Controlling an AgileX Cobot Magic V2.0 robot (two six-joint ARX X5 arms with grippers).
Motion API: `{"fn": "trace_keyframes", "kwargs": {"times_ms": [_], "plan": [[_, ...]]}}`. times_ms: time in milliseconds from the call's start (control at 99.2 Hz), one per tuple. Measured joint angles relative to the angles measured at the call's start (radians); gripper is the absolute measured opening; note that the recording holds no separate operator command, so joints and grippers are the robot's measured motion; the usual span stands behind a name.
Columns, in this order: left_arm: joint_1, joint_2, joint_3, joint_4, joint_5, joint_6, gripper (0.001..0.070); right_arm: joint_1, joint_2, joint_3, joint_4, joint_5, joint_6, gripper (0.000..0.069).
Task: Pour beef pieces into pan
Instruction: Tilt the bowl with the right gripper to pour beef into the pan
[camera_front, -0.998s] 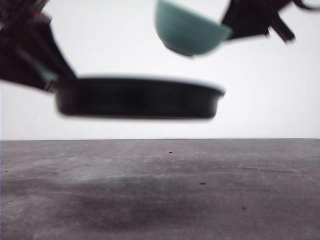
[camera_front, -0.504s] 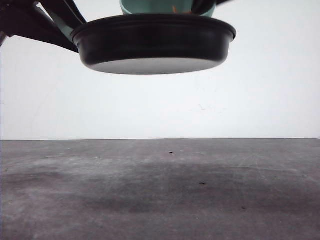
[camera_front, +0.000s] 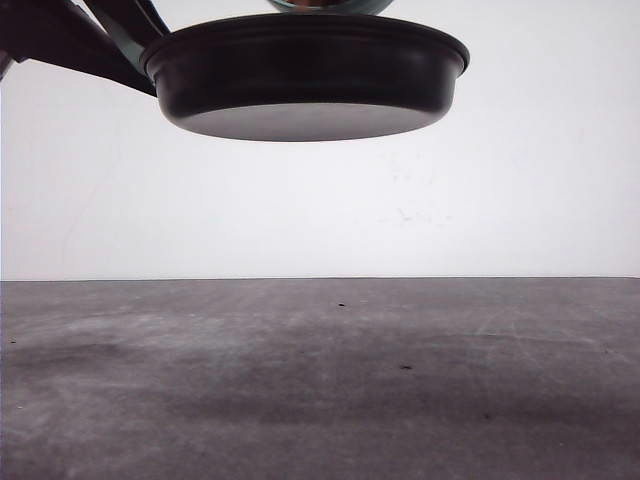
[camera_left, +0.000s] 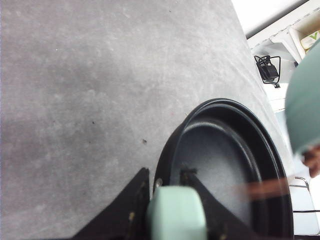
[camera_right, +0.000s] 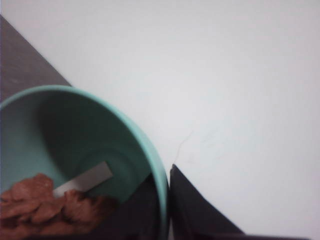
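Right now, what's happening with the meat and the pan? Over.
Left gripper shut on pan handle, pan held high. Right gripper shut on bowl rim. Beef pieces in bowl. Nothing blocking.

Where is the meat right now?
The beef pieces are heaped inside the teal bowl in the right wrist view, and the right hand grips that bowl's rim.

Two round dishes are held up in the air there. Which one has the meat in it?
The ribbed teal bowl: reddish-brown beef pieces are heaped inside. The shallow black frying pan looks bare inside.
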Motion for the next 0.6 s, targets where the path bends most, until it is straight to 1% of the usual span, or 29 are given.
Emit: {"fn": "trace_keyframes", "kwargs": {"times_ms": [91,161,302,464,605], "plan": [[0.0,0.0,0.0,0.0,0.0,0.0,0.0056,0.0,0.004,0.0,0.053,-0.004,-0.119,0.0013],[0.0,0.0,0.0,0.0,0.0,0.0,0.0056,0.0,0.006,0.0,0.106,-0.031,-0.203,0.0013],[0.0,0.001,0.008,-0.004,-0.001,0.0,0.0055,0.003,0.006,0.0,0.195,-0.082,-0.335,0.0013],[0.0,0.002,0.036,-0.003,-0.002,0.0,0.0055,0.003,0.006,0.0,0.199,-0.09,-0.401,0.0013],[0.0,0.016,0.049,-0.01,-0.005,0.001,0.0055,0.014,0.006,0.0,0.22,-0.126,-0.436,0.0013]]}}
